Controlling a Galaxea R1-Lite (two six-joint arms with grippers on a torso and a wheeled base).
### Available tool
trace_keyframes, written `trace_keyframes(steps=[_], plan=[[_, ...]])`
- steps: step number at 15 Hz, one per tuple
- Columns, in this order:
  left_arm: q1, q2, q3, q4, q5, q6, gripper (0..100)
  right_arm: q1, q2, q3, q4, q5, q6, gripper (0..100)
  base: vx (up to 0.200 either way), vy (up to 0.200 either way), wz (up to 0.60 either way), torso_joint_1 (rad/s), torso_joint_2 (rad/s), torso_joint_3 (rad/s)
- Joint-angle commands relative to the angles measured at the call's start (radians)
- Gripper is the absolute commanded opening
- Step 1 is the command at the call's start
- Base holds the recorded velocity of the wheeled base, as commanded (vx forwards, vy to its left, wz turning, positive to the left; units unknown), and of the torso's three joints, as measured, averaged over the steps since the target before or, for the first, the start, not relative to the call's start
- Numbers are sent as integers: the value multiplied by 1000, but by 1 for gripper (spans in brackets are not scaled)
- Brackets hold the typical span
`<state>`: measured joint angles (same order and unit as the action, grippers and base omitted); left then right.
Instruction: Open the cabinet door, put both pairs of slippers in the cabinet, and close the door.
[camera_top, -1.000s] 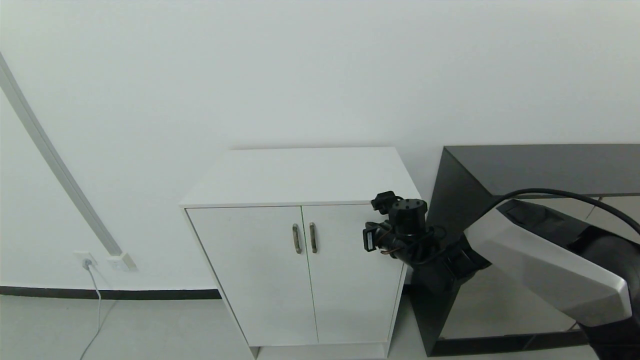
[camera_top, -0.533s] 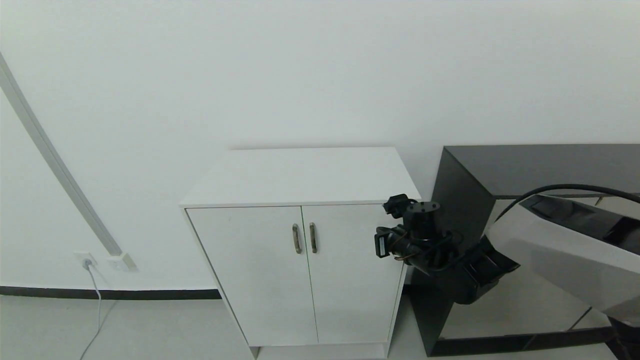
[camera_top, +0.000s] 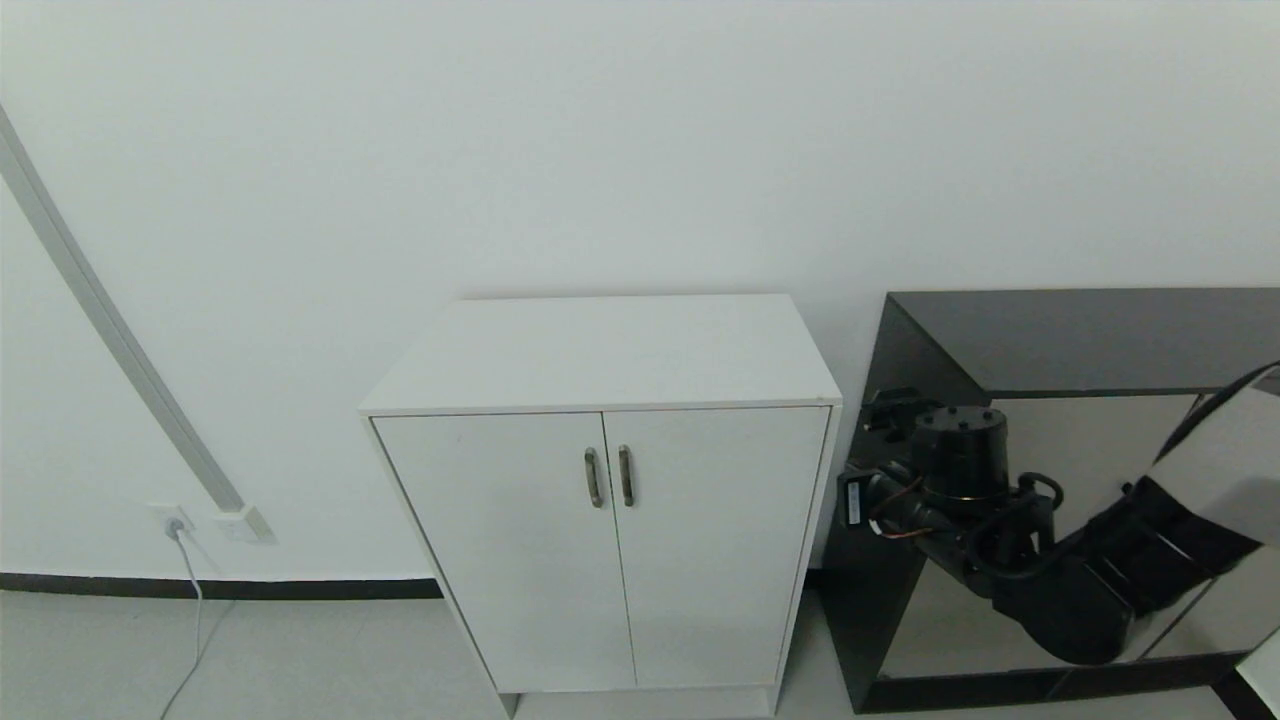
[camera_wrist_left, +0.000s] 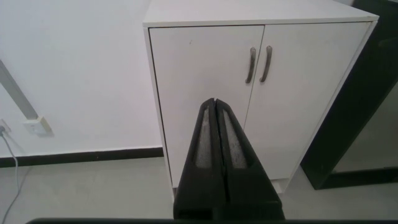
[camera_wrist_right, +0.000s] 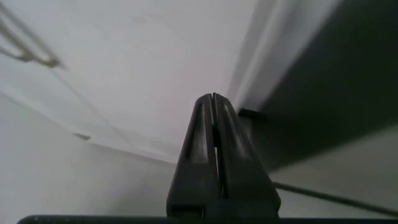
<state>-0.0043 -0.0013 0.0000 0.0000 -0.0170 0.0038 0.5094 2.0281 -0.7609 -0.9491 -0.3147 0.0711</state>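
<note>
The cabinet (camera_top: 600, 350) stands by the wall, both doors (camera_top: 520, 550) shut. The left end effector (camera_wrist_left: 214, 102) is closed and empty — so is the right end effector (camera_wrist_right: 213, 98), just beside the cabinet's side.

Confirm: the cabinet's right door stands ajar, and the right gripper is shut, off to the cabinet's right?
No. In the head view the cabinet has its right door shut flush, like the left door. The right gripper is indeed shut, off to the cabinet's right.
</note>
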Motion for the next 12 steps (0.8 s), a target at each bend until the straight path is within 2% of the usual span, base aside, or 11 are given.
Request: trace_keyframes(steps=[1,3,4,8,12], plan=[[0,1,0,0,0,1,0,-43,-178,150,-13,-87,1,0,0,0,0,0,0,0],[0,1,0,0,0,-1,0,-89,-301,287,-14,-167,1,0,0,0,0,0,0,0],[0,1,0,0,0,-1,0,-112,-368,354,-14,-173,1,0,0,0,0,0,0,0],[0,1,0,0,0,-1,0,-186,-657,572,-2,-170,-19,0,0,0,0,0,0,0],[0,1,0,0,0,-2,0,-199,-870,729,7,-144,-34,0,0,0,0,0,0,0]])
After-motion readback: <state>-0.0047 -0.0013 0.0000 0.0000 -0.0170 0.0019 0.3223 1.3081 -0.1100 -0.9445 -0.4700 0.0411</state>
